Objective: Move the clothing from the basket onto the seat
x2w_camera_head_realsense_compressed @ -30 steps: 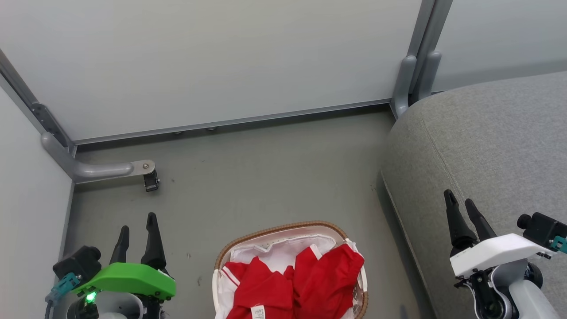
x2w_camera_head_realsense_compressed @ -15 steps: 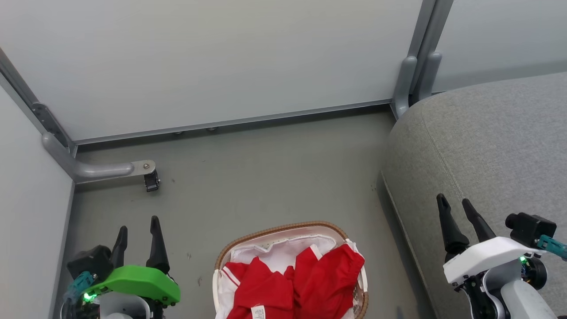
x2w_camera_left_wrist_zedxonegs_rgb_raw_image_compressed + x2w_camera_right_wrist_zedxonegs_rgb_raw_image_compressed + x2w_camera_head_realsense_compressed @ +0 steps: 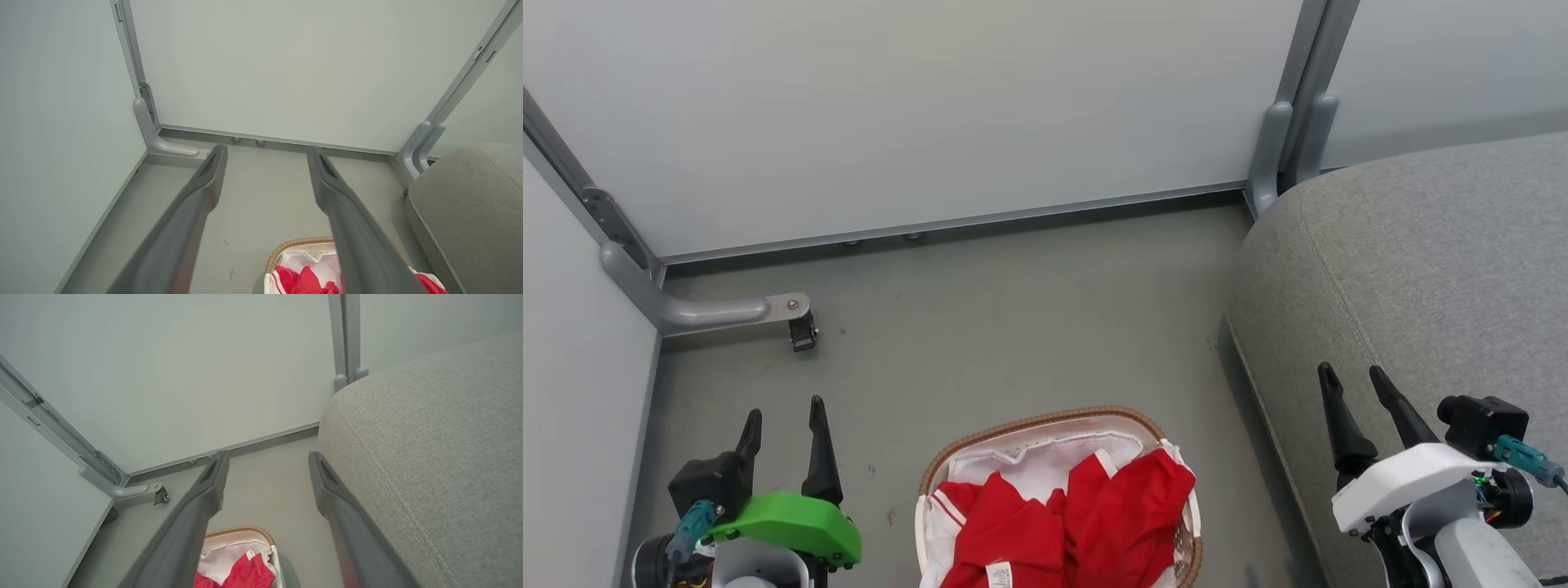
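— While the near end of the basket [image 3: 1045, 418] runs off the bottom edge of the head view, we do get its brown far rim. The clothing [image 3: 1062, 523] sits bunched inside, red folds over the white liner [image 3: 1045, 457], cut off at the near side too.

— Right, and a small white tag [image 3: 999, 573] shows at that edge, too small to read. The left wrist view catches just the basket's far end, partly behind one finger.

— Look at the room, though! Bare floor [image 3: 1013, 310] runs from the basket to the far wall panel [image 3: 931, 106]. There's a metal bracket foot [image 3: 727, 312] at the far left, and the seat [image 3: 1421, 261] on the right, its rounded edge near the basket but apart from it.

— Arms now: left gripper [image 3: 784, 407] low at the near left over the floor, fingers pointing away, spread wide, holding nothing.

— Same story opposite: right gripper [image 3: 1352, 369] against the seat's left edge in the head view, fingers parted, empty, well apart from the clothing.
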`<state>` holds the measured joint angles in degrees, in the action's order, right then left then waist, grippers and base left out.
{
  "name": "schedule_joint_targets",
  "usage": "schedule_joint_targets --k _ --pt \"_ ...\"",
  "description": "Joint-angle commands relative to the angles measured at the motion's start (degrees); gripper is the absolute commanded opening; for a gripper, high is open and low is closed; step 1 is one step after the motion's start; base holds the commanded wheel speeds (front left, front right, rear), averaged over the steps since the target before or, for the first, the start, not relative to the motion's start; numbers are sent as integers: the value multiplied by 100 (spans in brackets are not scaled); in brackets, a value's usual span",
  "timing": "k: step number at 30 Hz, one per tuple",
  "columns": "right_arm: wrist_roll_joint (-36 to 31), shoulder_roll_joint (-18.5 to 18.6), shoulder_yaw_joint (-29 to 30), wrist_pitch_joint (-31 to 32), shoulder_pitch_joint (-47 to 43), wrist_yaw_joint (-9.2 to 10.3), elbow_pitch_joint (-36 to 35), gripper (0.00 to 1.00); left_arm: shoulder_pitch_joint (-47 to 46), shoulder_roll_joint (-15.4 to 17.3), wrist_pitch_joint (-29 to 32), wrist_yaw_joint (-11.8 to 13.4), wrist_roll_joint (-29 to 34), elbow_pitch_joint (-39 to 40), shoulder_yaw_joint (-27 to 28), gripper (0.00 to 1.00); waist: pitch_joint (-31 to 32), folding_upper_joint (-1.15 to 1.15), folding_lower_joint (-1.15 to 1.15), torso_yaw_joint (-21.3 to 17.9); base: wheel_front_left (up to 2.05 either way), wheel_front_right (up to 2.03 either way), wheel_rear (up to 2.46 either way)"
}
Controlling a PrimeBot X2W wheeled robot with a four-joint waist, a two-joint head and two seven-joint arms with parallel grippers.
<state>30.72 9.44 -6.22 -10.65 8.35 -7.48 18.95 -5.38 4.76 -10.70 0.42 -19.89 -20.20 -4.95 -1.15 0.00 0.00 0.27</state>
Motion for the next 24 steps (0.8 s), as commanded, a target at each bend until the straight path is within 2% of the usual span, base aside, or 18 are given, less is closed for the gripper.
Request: schedule_joint_targets --k 1,9,18,24 --pt "-136 51 -23 -67 92 -1 -4 100 -96 20 -59 -18 166 18 14 100 -2 0 0 0 0 0 0" --pt "-444 108 -79 -165 105 -1 49 100 -74 -17 -156 -77 540 46 47 100 -24 0 0 3 0 0 0" --pt "-683 113 -130 -269 120 -2 109 100 -27 -115 -260 -282 836 50 98 100 -116 0 0 -17 0 0 0" --pt "-823 181 -186 -329 268 -1 41 100 -179 -163 -320 -482 947 -154 -4 100 -450 0 0 -102 0 0 0"
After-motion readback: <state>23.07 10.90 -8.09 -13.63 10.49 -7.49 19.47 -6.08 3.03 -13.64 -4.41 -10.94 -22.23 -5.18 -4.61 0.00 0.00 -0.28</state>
